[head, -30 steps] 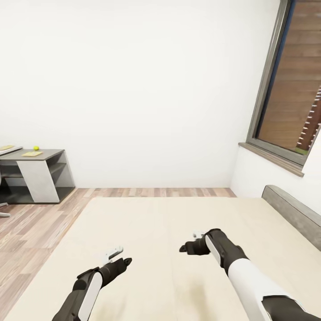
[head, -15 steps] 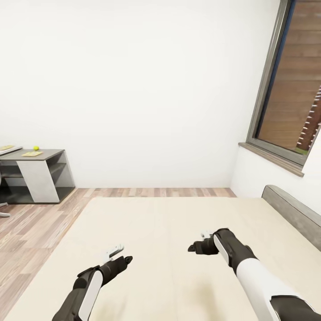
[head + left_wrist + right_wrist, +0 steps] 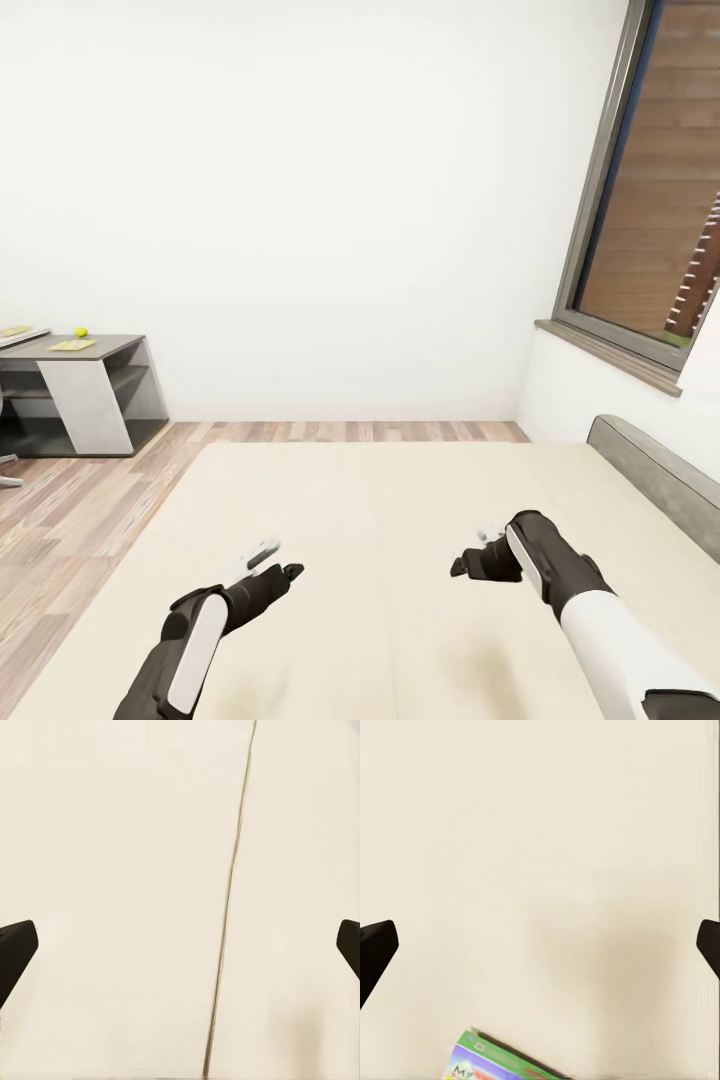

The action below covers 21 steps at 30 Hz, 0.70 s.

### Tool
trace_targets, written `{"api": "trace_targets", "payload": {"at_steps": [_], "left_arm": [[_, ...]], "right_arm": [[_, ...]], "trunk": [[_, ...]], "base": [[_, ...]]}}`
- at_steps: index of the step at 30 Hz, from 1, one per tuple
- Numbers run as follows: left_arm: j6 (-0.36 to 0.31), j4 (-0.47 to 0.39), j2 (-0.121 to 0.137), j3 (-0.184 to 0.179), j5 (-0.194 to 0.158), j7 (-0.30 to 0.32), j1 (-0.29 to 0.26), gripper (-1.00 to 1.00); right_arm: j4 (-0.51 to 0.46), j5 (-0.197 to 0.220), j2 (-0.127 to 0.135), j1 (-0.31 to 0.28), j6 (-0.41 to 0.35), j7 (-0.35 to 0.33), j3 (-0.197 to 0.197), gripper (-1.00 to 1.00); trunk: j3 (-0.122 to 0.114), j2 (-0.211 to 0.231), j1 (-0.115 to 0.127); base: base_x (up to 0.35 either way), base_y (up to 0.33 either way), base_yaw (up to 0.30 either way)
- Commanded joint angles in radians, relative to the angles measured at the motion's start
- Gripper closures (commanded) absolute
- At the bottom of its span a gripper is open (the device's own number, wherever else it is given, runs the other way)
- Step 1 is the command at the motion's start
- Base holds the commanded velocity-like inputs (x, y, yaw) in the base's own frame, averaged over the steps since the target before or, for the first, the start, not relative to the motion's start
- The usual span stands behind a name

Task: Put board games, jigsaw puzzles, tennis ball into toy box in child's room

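Both arms reach out over the bed, a beige mattress. My left gripper hangs open above bare mattress, its dark fingertips far apart in the left wrist view. My right gripper is open too, with its fingertips spread wide. In the right wrist view the corner of a board game, a flat box with a green edge and colourful lettering, lies on the mattress near the gripper. Far off on the table sit the tennis ball and two jigsaw puzzles. The toy box is out of view.
The grey headboard runs along the bed's right side below a window sill. Wooden floor lies between the bed and the table. A white wall stands behind.
My right arm has drawn back toward me and to the right over the mattress. The left arm has shifted only slightly. The camera has not moved.
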<state>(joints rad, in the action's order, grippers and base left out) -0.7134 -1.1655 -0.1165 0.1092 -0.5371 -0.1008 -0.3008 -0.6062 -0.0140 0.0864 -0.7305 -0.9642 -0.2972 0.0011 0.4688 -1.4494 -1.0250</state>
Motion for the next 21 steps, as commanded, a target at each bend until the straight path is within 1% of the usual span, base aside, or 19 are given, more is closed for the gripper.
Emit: {"api": "trace_targets", "payload": {"at_steps": [1,5,6,8,9,13,14,16,17,19,20,21], "left_arm": [[-0.005,-0.001,-0.001,0.002,-0.011,-0.009,-0.001,-1.00],[-0.015,-0.005,-0.002,0.000,-0.029,-0.038,-0.001,-1.00],[-0.015,-0.005,-0.002,0.000,-0.029,-0.038,-0.001,-1.00],[-0.019,-0.004,-0.002,-0.001,-0.033,-0.046,-0.003,-1.00],[-0.019,-0.004,-0.002,-0.001,-0.033,-0.046,-0.003,-1.00],[-0.026,-0.002,-0.003,-0.001,-0.038,-0.053,-0.005,-1.00],[-0.026,-0.002,-0.003,-0.001,-0.038,-0.053,-0.005,-1.00],[-0.028,-0.001,-0.003,-0.002,-0.039,-0.055,-0.005,-1.00],[-0.028,-0.001,-0.003,-0.002,-0.039,-0.055,-0.005,-1.00],[-0.030,-0.001,-0.003,-0.002,-0.040,-0.057,-0.005,-1.00],[-0.030,-0.001,-0.003,-0.002,-0.040,-0.057,-0.005,-1.00],[-0.030,-0.001,-0.003,-0.002,-0.040,-0.057,-0.006,-1.00]], "right_arm": [[-0.002,-0.001,0.000,0.000,-0.005,-0.003,0.000,-1.00],[-0.131,0.001,0.034,0.063,-0.068,-0.003,0.000,-1.00],[-0.131,0.001,0.034,0.063,-0.068,-0.003,0.000,-1.00],[-0.201,0.001,0.050,0.102,-0.083,-0.003,-0.001,-1.00],[-0.201,0.001,0.050,0.102,-0.083,-0.003,-0.001,-1.00],[-0.321,0.001,0.067,0.186,-0.083,-0.003,-0.002,-1.00],[-0.321,0.001,0.067,0.186,-0.083,-0.003,-0.002,-1.00],[-0.363,0.002,0.071,0.225,-0.083,-0.003,-0.002,-1.00],[-0.363,0.002,0.071,0.225,-0.083,-0.003,-0.002,-1.00],[-0.395,0.002,0.074,0.255,-0.083,-0.003,-0.002,-1.00],[-0.395,0.002,0.074,0.255,-0.083,-0.003,-0.002,-1.00],[-0.407,0.002,0.075,0.268,-0.083,-0.003,-0.002,-1.00]], "trunk": [[0.001,-0.001,0.000],[0.001,-0.001,0.000],[0.001,-0.001,0.000],[-0.005,0.013,0.008],[-0.008,0.020,0.012],[-0.021,0.048,0.027],[-0.024,0.055,0.031],[-0.030,0.069,0.038],[-0.033,0.076,0.042],[-0.040,0.090,0.050],[-0.043,0.097,0.054],[-0.046,0.104,0.058]], "base": [[0.000,0.000,0.000],[0.000,0.000,0.000],[0.000,0.000,0.000],[0.000,0.000,0.000],[0.000,0.000,0.000],[0.000,0.000,0.000],[0.000,0.000,0.000],[0.000,0.000,0.000],[0.000,0.000,0.000],[0.000,0.000,0.000],[0.000,0.000,0.000],[0.000,0.000,0.000]]}}
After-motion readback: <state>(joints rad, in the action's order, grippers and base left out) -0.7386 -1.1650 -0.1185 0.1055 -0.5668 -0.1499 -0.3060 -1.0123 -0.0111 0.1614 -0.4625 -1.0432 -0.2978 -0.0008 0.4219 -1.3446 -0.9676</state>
